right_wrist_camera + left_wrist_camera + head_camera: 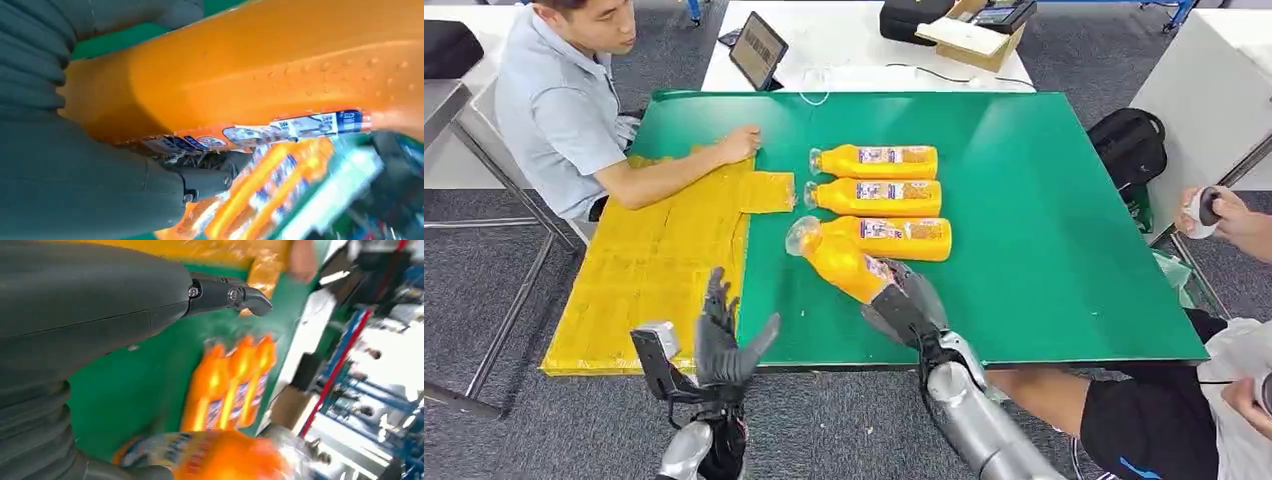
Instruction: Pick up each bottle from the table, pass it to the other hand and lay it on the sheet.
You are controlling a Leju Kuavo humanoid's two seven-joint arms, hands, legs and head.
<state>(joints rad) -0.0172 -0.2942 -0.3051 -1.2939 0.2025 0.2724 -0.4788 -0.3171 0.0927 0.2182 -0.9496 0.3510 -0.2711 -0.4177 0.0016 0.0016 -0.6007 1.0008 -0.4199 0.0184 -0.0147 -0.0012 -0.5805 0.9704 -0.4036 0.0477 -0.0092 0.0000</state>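
Note:
My right hand [906, 305] grips an orange juice bottle [839, 259] by its base, cap end pointing up-left over the green table [1044, 260]. The right wrist view shows that bottle [260, 75] close up in my right hand [100, 190]. Three more orange bottles lie side by side on the table: top [876, 161], middle [876, 197], near [894, 238]. My left hand [724, 340] hovers with fingers spread by the table's front edge, holding nothing. The yellow sheet [659, 265] covers the table's left part. In the left wrist view my left hand [90, 305] faces the held bottle [210, 455].
A person sits at the left with a hand [741, 143] resting on the sheet. Another person's hands [1224, 215] are at the right edge. A white table behind carries a tablet [757, 48] and a box [972, 35]. A black backpack [1130, 143] lies right of the table.

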